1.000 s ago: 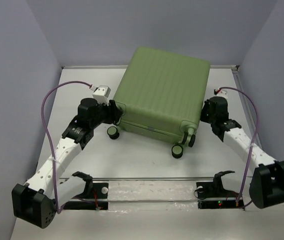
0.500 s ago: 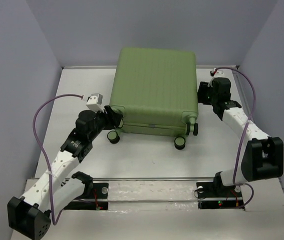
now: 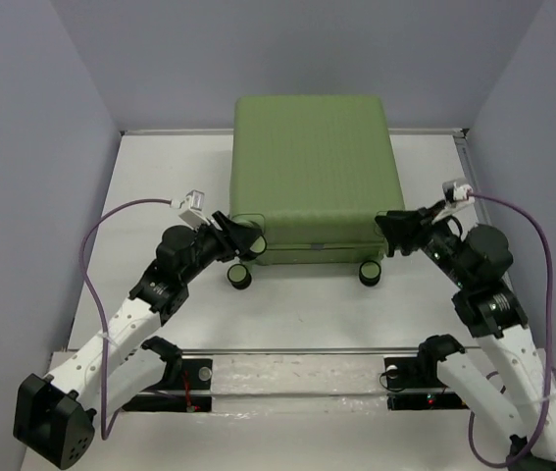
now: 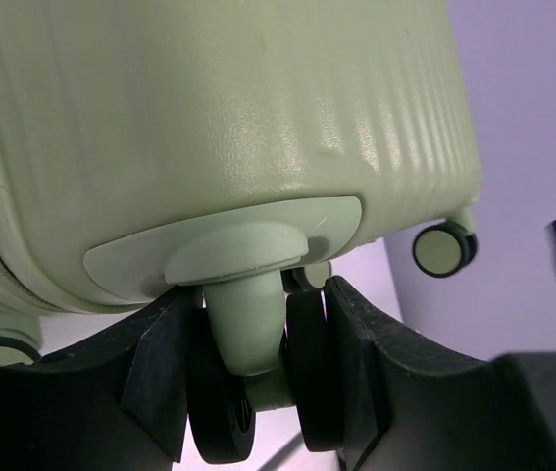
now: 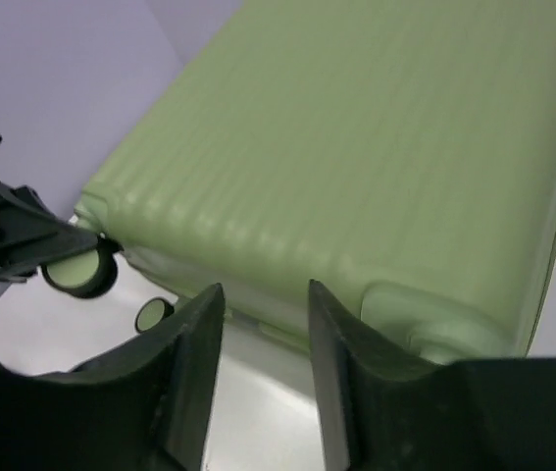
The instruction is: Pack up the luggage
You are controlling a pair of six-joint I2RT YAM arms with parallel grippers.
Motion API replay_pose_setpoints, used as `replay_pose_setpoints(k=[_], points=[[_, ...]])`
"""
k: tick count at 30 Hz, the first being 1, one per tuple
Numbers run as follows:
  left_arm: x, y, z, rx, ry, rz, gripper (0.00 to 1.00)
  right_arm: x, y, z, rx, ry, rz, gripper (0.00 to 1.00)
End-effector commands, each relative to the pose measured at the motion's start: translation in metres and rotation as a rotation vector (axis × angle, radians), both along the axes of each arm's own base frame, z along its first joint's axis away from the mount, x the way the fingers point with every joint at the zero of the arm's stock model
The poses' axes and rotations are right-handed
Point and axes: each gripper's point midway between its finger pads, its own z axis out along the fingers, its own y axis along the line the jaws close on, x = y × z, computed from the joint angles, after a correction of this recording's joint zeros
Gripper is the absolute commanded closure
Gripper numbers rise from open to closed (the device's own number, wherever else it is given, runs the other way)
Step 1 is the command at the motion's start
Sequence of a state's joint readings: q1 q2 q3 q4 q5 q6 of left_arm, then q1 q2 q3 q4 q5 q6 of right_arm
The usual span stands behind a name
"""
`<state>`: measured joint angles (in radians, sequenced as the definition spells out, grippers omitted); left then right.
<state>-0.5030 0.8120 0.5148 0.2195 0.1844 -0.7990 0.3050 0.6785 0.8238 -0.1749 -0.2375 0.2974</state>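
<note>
Lying flat and closed at the far middle of the table point(image 3: 160, 186), the luggage point(image 3: 312, 167) is being kept with its wheels toward the arms. The stem point(image 4: 245, 329) of its near-left wheel is being clenched by the left gripper point(image 3: 240, 235). The right gripper point(image 3: 392, 229) is closing, jaws apart, just beside the near-right corner.

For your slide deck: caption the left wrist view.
Left claw clamped around a wheel stem of the ribbed green luggage.
</note>
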Motion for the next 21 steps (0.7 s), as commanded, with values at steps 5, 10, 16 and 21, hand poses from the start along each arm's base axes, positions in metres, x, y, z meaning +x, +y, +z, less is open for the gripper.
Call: replay_pose_setpoints(k=[5,10,16,21], points=[[-0.037,-0.038,0.076,-0.235,-0.164,-0.245,0.94,-0.059,-0.015,-0.065,0.158,0.097,-0.024,0.9],[-0.027,-0.032,0.085,-0.244,-0.184,-0.187,0.94,-0.055,0.01,-0.13,0.189,0.279,0.078,0.88],[-0.01,-0.02,0.091,-0.263,-0.197,-0.144,0.94,-0.037,-0.001,-0.153,0.204,0.264,-0.028,0.67],[0.008,-0.017,0.115,-0.3,-0.241,-0.137,0.94,-0.022,-0.02,-0.182,0.207,0.286,-0.175,0.61]])
